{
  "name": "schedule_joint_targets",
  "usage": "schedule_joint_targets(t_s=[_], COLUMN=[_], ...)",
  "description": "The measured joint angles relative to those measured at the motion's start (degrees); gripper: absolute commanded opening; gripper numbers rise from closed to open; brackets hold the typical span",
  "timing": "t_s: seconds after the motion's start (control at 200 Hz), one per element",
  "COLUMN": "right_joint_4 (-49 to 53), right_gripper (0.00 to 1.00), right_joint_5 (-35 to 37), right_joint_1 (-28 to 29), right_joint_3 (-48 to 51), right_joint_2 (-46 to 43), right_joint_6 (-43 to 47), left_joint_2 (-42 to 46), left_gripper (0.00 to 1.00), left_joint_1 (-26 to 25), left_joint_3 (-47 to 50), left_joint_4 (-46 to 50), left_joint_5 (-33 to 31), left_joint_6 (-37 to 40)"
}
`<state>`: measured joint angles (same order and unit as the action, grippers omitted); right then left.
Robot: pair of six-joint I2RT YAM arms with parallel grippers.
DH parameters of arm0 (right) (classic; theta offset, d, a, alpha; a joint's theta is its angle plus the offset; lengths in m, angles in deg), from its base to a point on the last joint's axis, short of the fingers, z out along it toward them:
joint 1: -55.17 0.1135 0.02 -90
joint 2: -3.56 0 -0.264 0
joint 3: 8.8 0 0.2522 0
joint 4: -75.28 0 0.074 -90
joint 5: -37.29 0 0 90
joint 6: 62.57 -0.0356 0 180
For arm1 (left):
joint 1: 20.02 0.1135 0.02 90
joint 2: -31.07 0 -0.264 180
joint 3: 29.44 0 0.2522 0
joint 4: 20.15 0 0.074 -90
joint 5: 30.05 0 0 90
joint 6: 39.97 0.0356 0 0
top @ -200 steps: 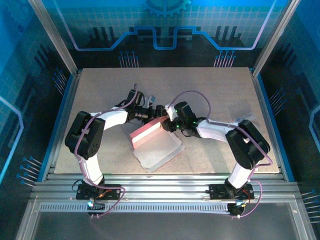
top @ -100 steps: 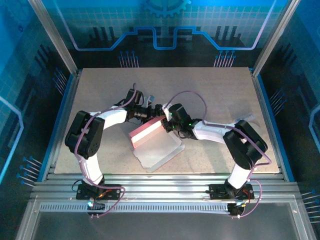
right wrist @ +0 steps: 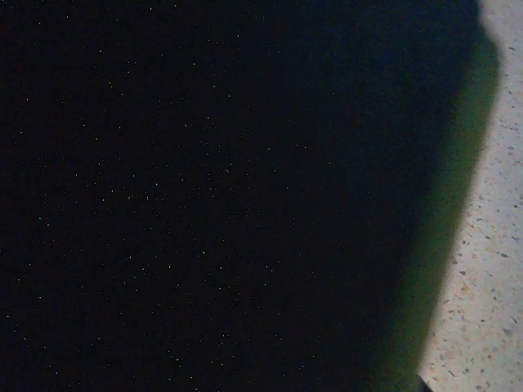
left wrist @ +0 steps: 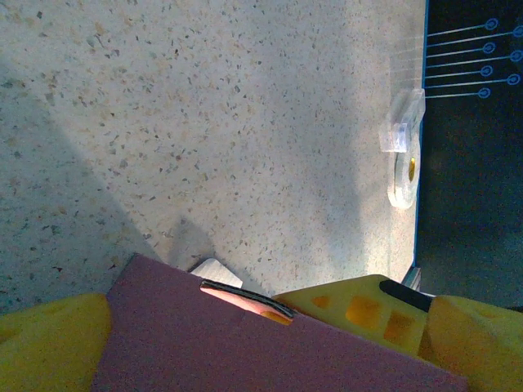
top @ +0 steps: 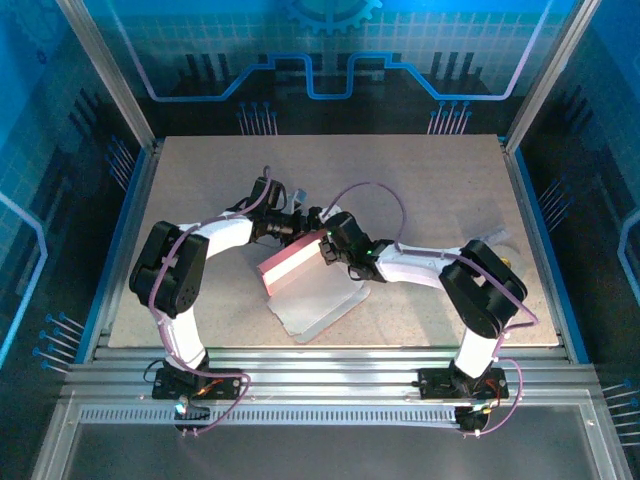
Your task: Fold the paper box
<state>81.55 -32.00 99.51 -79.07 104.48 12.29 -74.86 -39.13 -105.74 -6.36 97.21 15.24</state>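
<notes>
The paper box (top: 318,300) lies at the table's middle, its pale inner face up and one pink panel (top: 292,263) raised along its far edge. My left gripper (top: 308,226) is at the panel's far right end. In the left wrist view the pink panel (left wrist: 245,351) lies face-on across the wide-apart yellow fingers (left wrist: 384,314), with a small tab in a slot (left wrist: 245,300). My right gripper (top: 328,246) presses close against the same end of the panel. Its wrist view is blacked out by something right at the lens.
A small tape roll (left wrist: 402,175) and a clear holder (left wrist: 400,131) sit by the table's right edge (top: 528,250). The blue frame posts (top: 130,230) bound the speckled table (top: 400,180) on both sides.
My right gripper has slid left toward the raised pink panel, its arm stretching out. The panel has shifted slightly left. The left arm has hardly moved.
</notes>
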Motion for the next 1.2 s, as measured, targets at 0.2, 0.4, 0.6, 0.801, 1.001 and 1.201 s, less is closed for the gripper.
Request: schedule_joint_targets(t_s=[0.2,0.4,0.6,0.801,1.001,1.201], right_joint_4=[-1.9,-3.4,-3.1,-3.1,-2.9,-1.3], right_gripper=[0.14,0.25,0.45,0.61,0.98,1.0], right_joint_5=[-1.6,-3.0,-4.5,-7.9,-11.6,-13.9], right_joint_1=[-0.1,-0.3,-0.3,-0.3,-0.9,-1.7], right_joint_3=[0.9,3.1,5.9,12.0,20.3,26.7], right_joint_2=[-0.1,-1.6,-4.8,-10.8,-20.0,-31.8], right_joint_6=[-0.3,-0.3,0.0,-0.6,-3.6,-6.6], left_joint_2=[0.0,-0.3,-1.8,-2.0,-2.0,-2.0], left_gripper=[0.99,1.0,0.99,0.99,0.99,0.99], left_joint_1=[0.0,-0.4,-0.7,-0.7,-0.9,-3.5], left_joint_3=[-0.1,-3.1,-8.7,-15.9,-21.0,-28.2], left_joint_4=[0.2,6.0,12.3,19.9,28.9,41.6], left_joint_5=[-0.1,-0.4,-2.2,-4.8,-8.7,-15.3], left_joint_6=[0.2,2.4,5.5,9.9,16.4,23.5])
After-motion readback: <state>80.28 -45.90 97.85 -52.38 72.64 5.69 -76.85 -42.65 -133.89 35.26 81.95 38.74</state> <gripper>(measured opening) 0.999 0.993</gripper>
